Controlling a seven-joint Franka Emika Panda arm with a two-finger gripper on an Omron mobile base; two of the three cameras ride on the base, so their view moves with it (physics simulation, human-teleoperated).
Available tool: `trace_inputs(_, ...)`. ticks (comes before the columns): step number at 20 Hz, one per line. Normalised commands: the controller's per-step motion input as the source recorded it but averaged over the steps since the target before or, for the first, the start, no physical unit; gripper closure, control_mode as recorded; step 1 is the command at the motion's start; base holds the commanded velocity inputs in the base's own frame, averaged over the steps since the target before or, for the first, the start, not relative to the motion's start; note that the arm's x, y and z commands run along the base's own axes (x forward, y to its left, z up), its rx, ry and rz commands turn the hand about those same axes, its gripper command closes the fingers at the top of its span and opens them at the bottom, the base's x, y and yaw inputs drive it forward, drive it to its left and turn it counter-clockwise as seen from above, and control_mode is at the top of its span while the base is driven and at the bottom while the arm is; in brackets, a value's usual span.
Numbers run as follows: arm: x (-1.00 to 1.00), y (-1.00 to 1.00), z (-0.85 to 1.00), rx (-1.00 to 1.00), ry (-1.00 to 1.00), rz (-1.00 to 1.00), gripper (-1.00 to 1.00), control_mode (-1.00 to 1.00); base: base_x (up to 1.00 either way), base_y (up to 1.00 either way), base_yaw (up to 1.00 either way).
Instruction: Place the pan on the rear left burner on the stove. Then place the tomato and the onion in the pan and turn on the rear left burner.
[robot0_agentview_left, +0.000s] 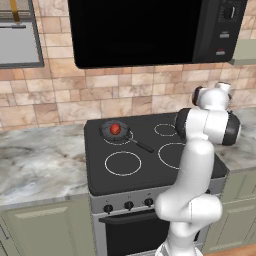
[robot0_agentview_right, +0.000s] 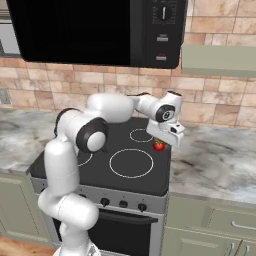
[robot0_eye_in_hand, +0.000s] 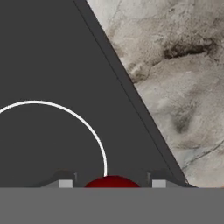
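Note:
The dark grey pan sits on the rear left burner of the stove, its thin black handle pointing toward the front right. A plain reddish ball, the onion, lies inside the pan. Over the right edge of the cooktop, my gripper points down, open above the tomato, which is red with a green cap. In the hand view the tomato shows as a red dome between my gripper tips, above black glass and a white ring.
A black microwave hangs low over the stove. Marble counter runs on both sides, backed by a tiled wall. Black knobs line the silver front panel. My own upper arm blocks part of the right-hand rings in the left base view.

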Motion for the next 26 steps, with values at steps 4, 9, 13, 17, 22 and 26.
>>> trace_inputs(4,0.34,0.59,0.01,0.0,-0.02,0.0,1.0,-1.0,0.0,0.0,0.0)
trace_inputs(9,0.45,0.62,0.02,0.0,-0.02,0.0,1.0,-1.0,0.0,0.0,0.0)
trace_inputs(13,0.55,0.57,0.04,0.0,-0.03,0.0,1.0,-1.0,0.0,0.0,0.0)
trace_inputs(17,0.5,0.58,0.07,0.0,-0.04,0.0,1.0,-1.0,0.0,0.0,0.0)
trace_inputs(22,0.31,0.65,0.05,0.0,-0.01,0.0,1.0,-1.0,0.0,0.0,0.0)
trace_inputs(26,0.19,0.74,0.03,0.0,0.0,0.0,1.0,-1.0,0.0,0.0,0.0)
